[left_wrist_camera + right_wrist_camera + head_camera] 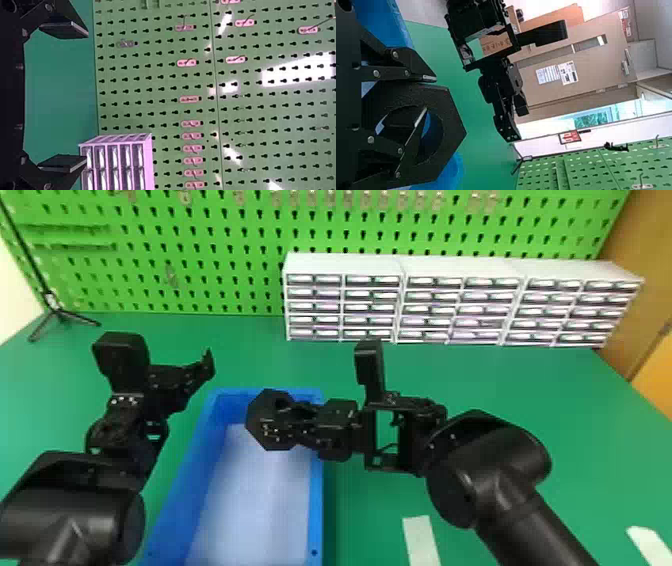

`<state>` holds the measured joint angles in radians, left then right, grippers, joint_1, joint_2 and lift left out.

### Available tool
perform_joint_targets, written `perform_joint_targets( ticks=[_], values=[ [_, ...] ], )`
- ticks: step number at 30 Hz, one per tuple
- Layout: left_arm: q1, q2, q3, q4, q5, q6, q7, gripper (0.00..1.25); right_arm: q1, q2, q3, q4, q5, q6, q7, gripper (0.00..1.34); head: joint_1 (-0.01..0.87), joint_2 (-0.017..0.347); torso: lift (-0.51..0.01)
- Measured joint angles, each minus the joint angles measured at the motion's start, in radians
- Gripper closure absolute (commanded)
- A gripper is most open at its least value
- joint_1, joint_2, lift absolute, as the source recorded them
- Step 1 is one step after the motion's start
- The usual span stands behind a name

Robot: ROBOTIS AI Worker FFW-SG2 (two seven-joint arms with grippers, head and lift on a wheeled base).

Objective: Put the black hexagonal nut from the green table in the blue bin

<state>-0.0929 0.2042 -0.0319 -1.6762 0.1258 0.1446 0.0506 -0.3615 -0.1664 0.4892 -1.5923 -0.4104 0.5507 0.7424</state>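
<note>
So the right end effector [427, 95] has the black hexagonal nut [257, 422] pinched by one wall, over the blue bin [316, 500] near its far edge. Probably stiff, not fragile; flat-plus-hole beats corners, though off-centre weight might twist it. Left end effector [86, 96]'s open.

Cannot read any word, number or brand. In the right wrist view, well beyond the right end effector [286, 420], can find white labels [548, 74] on a brown panel [581, 92], dark writing [496, 46] on brown cardboard [488, 39], and a red-and-white sign [570, 136] on a pale wall [542, 141], but cannot decipher them.
</note>
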Motion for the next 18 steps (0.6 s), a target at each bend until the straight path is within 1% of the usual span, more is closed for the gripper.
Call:
perform_joint_targets(
  ticks=[18],
  values=[
    [-0.007, 0.01, -0.012, 0.003, 0.009, 0.001, 0.001, 0.17, 0.007, 0.003, 0.012, 0.008, -0.007, -0.001, 0.005, 0.97, 0.683, 0.028, -0.096]
  ],
)
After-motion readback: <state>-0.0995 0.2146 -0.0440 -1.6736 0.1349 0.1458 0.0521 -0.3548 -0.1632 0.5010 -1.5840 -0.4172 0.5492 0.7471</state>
